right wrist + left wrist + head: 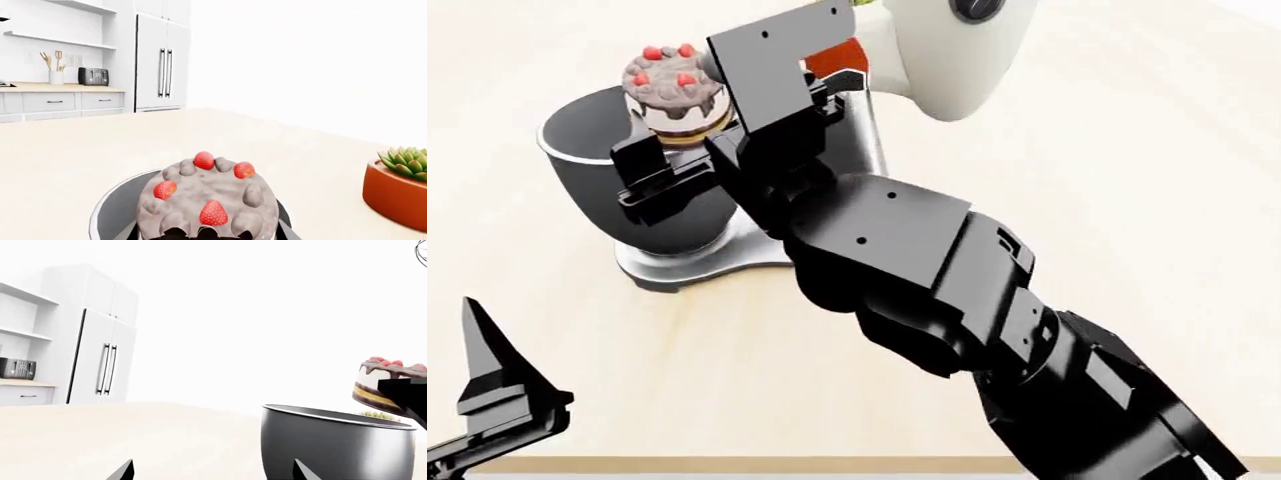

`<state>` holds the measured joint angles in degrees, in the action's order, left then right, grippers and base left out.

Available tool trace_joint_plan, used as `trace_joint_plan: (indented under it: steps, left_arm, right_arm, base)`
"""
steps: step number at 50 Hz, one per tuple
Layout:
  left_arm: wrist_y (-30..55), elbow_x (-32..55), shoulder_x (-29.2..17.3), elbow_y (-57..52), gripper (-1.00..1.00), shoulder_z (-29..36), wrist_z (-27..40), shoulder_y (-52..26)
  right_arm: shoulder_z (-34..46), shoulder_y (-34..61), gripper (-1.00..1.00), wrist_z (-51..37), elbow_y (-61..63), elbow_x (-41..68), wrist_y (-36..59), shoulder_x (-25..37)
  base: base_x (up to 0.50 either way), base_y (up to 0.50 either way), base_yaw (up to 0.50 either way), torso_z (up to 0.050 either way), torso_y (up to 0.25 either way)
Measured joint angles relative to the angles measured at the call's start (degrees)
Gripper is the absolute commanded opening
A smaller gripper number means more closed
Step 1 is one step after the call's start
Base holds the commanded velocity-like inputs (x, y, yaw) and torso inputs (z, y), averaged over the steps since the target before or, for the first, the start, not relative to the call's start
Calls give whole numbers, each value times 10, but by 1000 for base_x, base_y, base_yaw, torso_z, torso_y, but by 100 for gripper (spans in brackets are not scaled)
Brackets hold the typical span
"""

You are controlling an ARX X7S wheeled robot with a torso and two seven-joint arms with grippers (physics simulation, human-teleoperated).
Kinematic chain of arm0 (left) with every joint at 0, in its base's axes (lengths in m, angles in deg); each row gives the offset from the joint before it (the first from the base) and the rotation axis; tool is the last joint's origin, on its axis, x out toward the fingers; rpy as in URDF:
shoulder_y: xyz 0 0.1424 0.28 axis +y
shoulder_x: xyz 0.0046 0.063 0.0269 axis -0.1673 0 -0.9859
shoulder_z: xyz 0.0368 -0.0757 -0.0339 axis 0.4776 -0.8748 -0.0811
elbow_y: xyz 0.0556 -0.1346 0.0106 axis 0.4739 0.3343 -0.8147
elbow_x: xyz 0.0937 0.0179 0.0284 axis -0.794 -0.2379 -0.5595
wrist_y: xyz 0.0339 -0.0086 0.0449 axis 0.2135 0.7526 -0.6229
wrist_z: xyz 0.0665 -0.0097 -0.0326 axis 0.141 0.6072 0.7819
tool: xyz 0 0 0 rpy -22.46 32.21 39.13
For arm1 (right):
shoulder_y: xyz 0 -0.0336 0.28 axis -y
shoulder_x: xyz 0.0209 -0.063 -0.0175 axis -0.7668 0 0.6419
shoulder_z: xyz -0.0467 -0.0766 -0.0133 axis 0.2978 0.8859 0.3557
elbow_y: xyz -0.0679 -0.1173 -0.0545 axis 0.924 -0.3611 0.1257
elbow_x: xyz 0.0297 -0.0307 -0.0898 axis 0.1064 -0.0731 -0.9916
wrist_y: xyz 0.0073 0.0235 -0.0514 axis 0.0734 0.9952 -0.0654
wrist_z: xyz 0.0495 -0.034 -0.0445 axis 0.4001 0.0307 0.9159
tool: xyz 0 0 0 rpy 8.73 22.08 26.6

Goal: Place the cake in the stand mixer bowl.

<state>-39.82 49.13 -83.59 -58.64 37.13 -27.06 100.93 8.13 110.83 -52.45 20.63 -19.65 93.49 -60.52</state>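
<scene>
While gripped, cake (673,88) above bowl (577,135)

The head camera is looking steeply down over the pale tabletop (1121,250) from above and behind the right arm, which is filling much of its picture. The left wrist camera is sitting low, near the tabletop surface, and is facing level across it toward the fridge (100,357) and shelves, with the stand mixer bowl (337,445) close beside it. The right wrist camera is riding higher, looking forward and slightly down from right behind the cake (208,200), which is crowding its near edge. All three views are sharing the cake and the bowl; both wrist views are also sharing the fridge and the toaster (93,76).
</scene>
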Motion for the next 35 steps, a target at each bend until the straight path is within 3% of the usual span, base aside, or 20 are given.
trace_joint_plan:
  steps: [35]
  left_arm:
    - [-4, 5, -5, 4, 100, 2, 4, 0]
  right_arm:
    - [159, 80, -100, -38, -139, 94, -160, -16]
  base:
    - [0, 0, 0, 0, 0]
